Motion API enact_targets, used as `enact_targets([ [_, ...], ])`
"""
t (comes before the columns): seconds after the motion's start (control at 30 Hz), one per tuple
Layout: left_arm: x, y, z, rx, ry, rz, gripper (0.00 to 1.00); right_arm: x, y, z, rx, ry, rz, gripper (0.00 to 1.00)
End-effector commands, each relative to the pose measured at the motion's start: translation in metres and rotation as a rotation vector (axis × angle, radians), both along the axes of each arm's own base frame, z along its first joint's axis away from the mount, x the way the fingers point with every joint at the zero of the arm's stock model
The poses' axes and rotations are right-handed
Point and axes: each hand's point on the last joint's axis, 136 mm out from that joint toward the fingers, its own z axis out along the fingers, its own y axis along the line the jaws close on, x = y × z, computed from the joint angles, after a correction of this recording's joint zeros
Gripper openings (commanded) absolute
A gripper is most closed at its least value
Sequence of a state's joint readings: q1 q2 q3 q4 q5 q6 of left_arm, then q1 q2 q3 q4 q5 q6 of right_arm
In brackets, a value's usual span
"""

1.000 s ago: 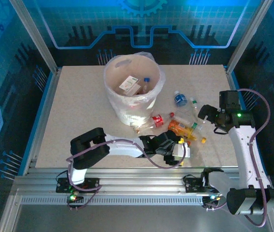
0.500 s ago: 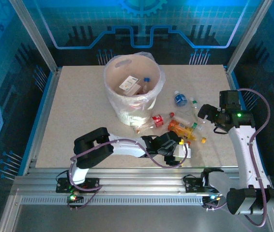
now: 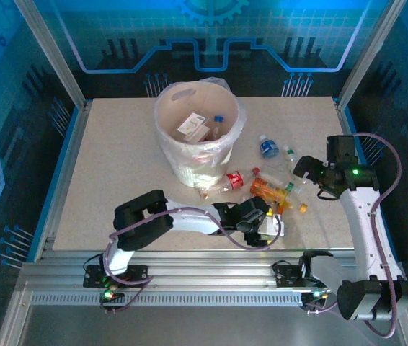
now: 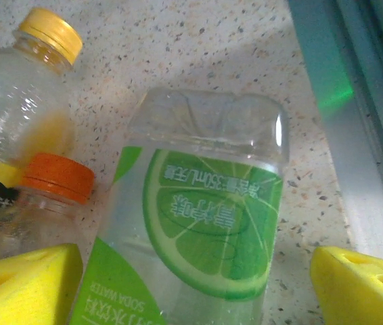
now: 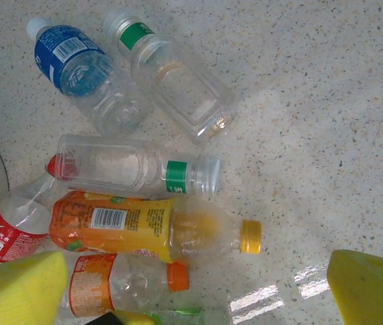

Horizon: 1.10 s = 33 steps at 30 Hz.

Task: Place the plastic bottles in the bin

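Observation:
The bin [image 3: 177, 155] stands at the table's back middle with a few bottles [image 3: 193, 127] inside. Several plastic bottles lie to its right: a blue-label one [image 5: 76, 68], two clear ones with green bands [image 5: 171, 81], a red-label one [image 5: 5, 230], an orange one with a yellow cap [image 5: 130, 227] and one with an orange cap [image 5: 117, 284]. My left gripper [image 3: 264, 218] is low and open, its yellow pads [image 4: 22, 284] either side of a lime-label bottle [image 4: 205, 223]. My right gripper [image 5: 195, 291] hangs open above the pile.
The table's near edge and metal rail [image 4: 367, 135] run just in front of the lime-label bottle. The blue frame wall [image 3: 352, 137] borders the table close to my right arm. Bare tabletop [image 3: 117, 158] spreads left of the bin.
My left arm's elbow has swung a little to the right while its gripper stays by the lime-label bottle. The right arm has hardly moved.

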<state>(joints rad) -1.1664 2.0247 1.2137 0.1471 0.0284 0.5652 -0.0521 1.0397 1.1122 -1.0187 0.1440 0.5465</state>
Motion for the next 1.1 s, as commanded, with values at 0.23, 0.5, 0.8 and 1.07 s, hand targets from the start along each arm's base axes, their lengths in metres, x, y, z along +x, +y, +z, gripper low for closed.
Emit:
enact_targets([
  [0.23,0.006,-0.002,-0.011,0.032,-0.031,0.018,0.76,-0.001,-0.001,0.000,0.020,-0.007,-0.017,1.00],
  [0.5,0.006,-0.002,0.012,-0.017,-0.045,0.026,0.57,-0.001,0.001,0.001,0.028,-0.011,-0.012,1.00],
  [0.8,0.005,0.005,0.094,-0.201,-0.076,0.067,0.46,0.000,0.005,0.003,0.044,-0.018,0.009,1.00],
  [1.07,0.003,0.033,0.179,-0.380,-0.072,0.175,0.42,0.003,0.008,0.007,0.052,-0.035,0.027,1.00],
])
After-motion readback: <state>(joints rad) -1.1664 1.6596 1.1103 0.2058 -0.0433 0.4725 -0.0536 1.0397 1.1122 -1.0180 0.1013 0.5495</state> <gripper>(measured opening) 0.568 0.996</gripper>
